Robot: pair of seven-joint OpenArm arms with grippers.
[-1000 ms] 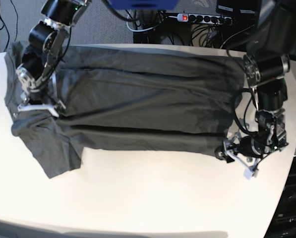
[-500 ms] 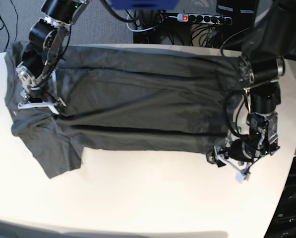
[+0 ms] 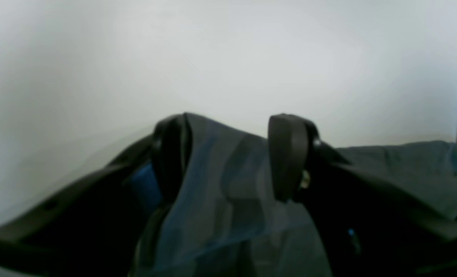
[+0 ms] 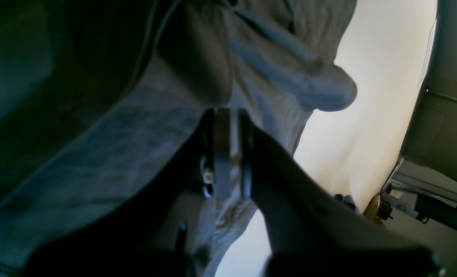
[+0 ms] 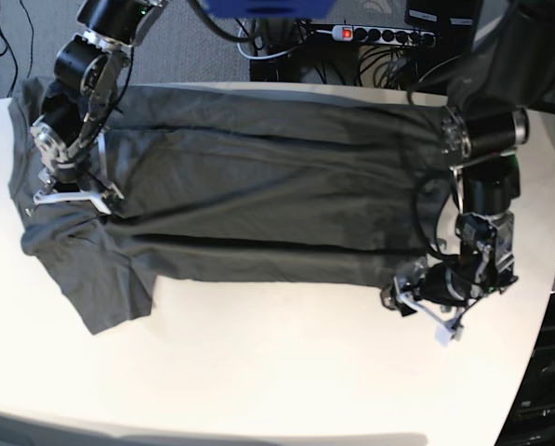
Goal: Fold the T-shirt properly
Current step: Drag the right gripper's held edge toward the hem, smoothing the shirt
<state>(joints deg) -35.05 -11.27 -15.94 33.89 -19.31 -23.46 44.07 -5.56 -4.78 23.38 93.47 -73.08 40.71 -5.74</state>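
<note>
The T-shirt (image 5: 258,200) lies spread on the desk (image 5: 286,372); right jaws pinch its shoulder cloth, left jaws stand released around its hem.

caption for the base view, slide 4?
Both arms work a grey T-shirt spread on a white table.

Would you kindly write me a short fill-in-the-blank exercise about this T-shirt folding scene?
1. The dark grey short-sleeved T-shirt lies spread on a table whose colour is ____.
2. The right gripper has its jaws ____ on a fold of the shirt's fabric.
3. The left gripper has its jaws ____, with fabric lying between them.
4. In the base view, the shirt's sleeves lie on the ____ side.

Missing words: white; shut; open; left
</note>
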